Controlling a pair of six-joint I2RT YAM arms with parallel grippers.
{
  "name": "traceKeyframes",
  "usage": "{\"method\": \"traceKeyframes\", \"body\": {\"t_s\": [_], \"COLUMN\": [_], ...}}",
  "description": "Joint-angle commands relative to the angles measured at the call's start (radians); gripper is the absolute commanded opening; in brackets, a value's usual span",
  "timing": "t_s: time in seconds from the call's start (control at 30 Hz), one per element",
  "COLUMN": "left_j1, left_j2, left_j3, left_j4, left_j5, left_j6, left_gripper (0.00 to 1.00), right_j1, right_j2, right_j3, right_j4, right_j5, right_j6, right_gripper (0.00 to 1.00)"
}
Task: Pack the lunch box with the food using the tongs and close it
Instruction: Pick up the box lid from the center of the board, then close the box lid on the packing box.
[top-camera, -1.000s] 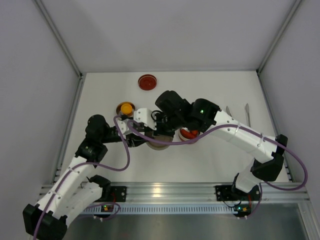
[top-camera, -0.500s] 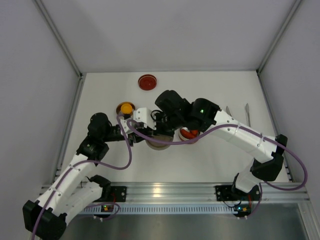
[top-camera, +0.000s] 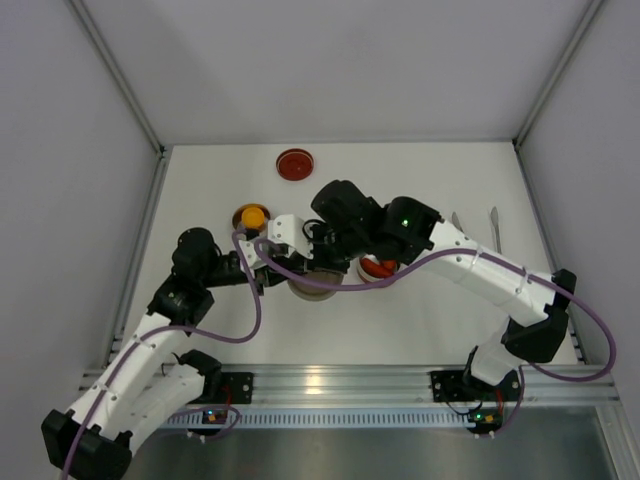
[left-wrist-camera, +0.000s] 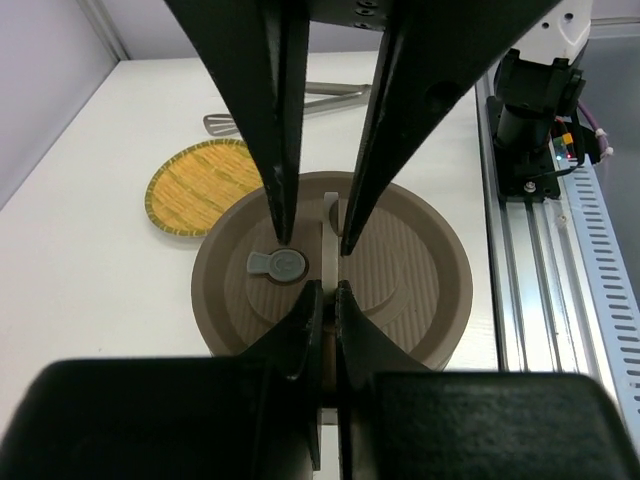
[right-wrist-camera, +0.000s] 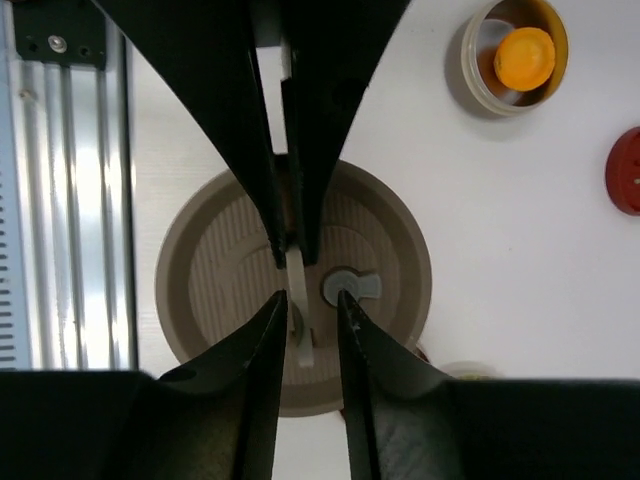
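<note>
The round brown lunch box (top-camera: 312, 289) shows its ribbed lid (left-wrist-camera: 400, 270) with a white upright handle (left-wrist-camera: 331, 255). My left gripper (left-wrist-camera: 322, 292) is shut on that handle. From the opposite side my right gripper (right-wrist-camera: 309, 298) is open, its jaws standing a little apart on either side of the handle (right-wrist-camera: 300, 320). A round orange food piece (right-wrist-camera: 525, 57) lies in a small tin (top-camera: 251, 216). Red food pieces (top-camera: 380, 267) sit half hidden under the right arm. The silver tongs (top-camera: 493, 228) lie at the far right, and in the left wrist view the tongs (left-wrist-camera: 325, 96) lie beyond the lid.
A yellow woven plate (left-wrist-camera: 195, 185) lies beside the lunch box. A red round dish (top-camera: 295, 163) sits near the back wall. The aluminium rail (left-wrist-camera: 540, 250) runs along the near table edge. Both arms crowd over the lunch box.
My left jaws have closed onto the lid handle. My right jaws, shut on it before, have parted slightly. The left gripper stayed in place; the lunch box stays put.
</note>
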Motion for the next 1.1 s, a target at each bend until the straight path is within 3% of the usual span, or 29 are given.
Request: {"method": "traceKeyframes", "body": {"t_s": [0.0, 0.03, 0.07, 0.13, 0.17, 0.2, 0.23, 0.53, 0.73, 0.77, 0.87, 1.07], "left_j1": [-0.003, -0.003, -0.003, -0.003, -0.003, -0.001, -0.003, 0.063, 0.276, 0.343, 0.399, 0.416], "left_j2": [-0.034, -0.040, -0.045, -0.051, -0.056, -0.059, -0.065, -0.027, 0.125, 0.142, 0.231, 0.387], "left_j3": [0.016, 0.018, 0.018, 0.018, 0.016, 0.013, 0.007, -0.020, 0.020, 0.018, 0.059, 0.086], "left_j4": [-0.050, -0.064, -0.070, -0.090, -0.105, -0.111, -0.116, -0.093, 0.031, 0.060, 0.097, 0.239], "left_j5": [-0.022, -0.028, -0.030, -0.037, -0.048, -0.057, -0.067, -0.379, -0.594, -0.588, -0.594, -0.597], "left_j6": [-0.003, -0.004, -0.004, 0.003, 0.001, 0.001, -0.004, -0.106, -0.191, -0.203, -0.209, -0.153], "left_gripper": [0.00, 0.00, 0.00, 0.00, 0.00, 0.00, 0.00, 0.00, 0.00, 0.00, 0.00, 0.00], "right_j1": [-0.011, -0.023, -0.031, -0.066, -0.077, -0.089, -0.120, -0.370, -0.519, -0.536, -0.600, -0.652], "right_j2": [-0.062, -0.072, -0.075, -0.091, -0.097, -0.104, -0.117, -0.236, -0.330, -0.336, -0.361, -0.365], "right_j3": [-0.017, -0.020, -0.023, -0.026, -0.026, -0.026, -0.026, -0.086, -0.242, -0.261, -0.324, -0.402], "right_j4": [0.006, 0.005, 0.005, 0.002, 0.000, 0.000, 0.002, 0.040, 0.129, 0.138, 0.172, 0.216], "right_j5": [0.066, 0.065, 0.065, 0.056, 0.050, 0.042, 0.036, -0.072, -0.111, -0.121, -0.168, -0.245], "right_j6": [-0.019, -0.019, -0.019, -0.016, -0.017, -0.013, -0.011, 0.050, 0.091, 0.099, 0.130, 0.171], "right_gripper": [0.28, 0.32, 0.47, 0.66, 0.85, 0.96, 0.99, 1.00, 0.99, 0.99, 0.99, 0.99]}}
